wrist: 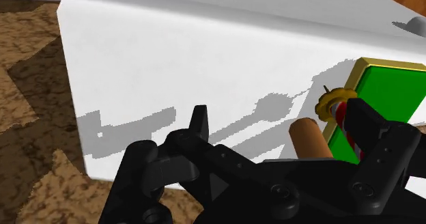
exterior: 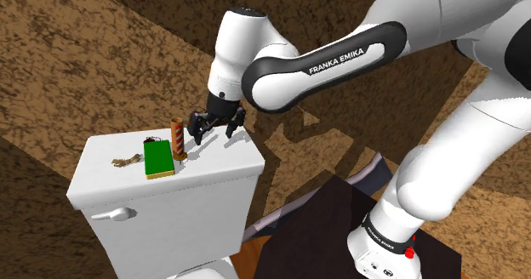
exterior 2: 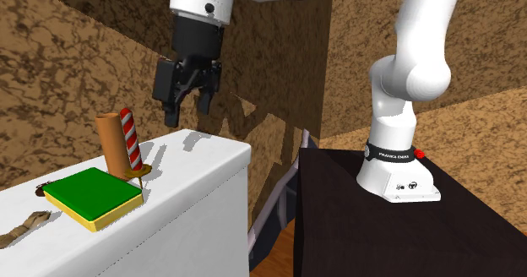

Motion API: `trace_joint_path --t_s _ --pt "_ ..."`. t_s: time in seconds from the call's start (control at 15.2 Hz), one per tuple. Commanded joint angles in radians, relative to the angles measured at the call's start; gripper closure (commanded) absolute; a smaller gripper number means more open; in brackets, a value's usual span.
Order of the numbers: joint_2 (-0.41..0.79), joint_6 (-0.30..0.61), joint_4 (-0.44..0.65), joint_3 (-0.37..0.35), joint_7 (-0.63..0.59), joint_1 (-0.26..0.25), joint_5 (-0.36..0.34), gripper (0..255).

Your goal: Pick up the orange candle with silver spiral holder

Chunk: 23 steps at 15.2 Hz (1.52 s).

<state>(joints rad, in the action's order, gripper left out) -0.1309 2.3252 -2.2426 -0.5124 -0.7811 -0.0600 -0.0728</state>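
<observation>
Second exterior view: the orange candle (exterior 2: 111, 142) stands upright on the white toilet tank lid (exterior 2: 207, 161), long axis vertical and top pointing up, just at the far side of the green block (exterior 2: 91, 194), while the gripper (exterior 2: 187, 113) hangs above the lid to the candle's right, fingers spread apart and grasping nothing.

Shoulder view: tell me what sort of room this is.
Most likely a bathroom or toilet room. The white box is a toilet tank with a flush lever on its front, and brown mottled walls close in right behind it.
</observation>
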Motion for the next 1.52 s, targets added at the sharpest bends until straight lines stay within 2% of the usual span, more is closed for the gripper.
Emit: trace_joint_path --t_s 0.0,0.33,0.92,0.99,1.45 --pt "0.073 0.029 0.049 -0.028 -0.074 0.005 -0.081 0" --pt "0.271 0.042 0.211 -0.053 -0.266 -0.037 -0.311 0" --pt "0.328 0.119 0.173 -0.031 -0.330 -0.054 -0.386 0" --pt "0.326 0.121 0.170 -0.031 -0.329 -0.053 -0.385 255" --pt "0.326 0.120 0.170 -0.031 -0.329 -0.053 -0.384 255"
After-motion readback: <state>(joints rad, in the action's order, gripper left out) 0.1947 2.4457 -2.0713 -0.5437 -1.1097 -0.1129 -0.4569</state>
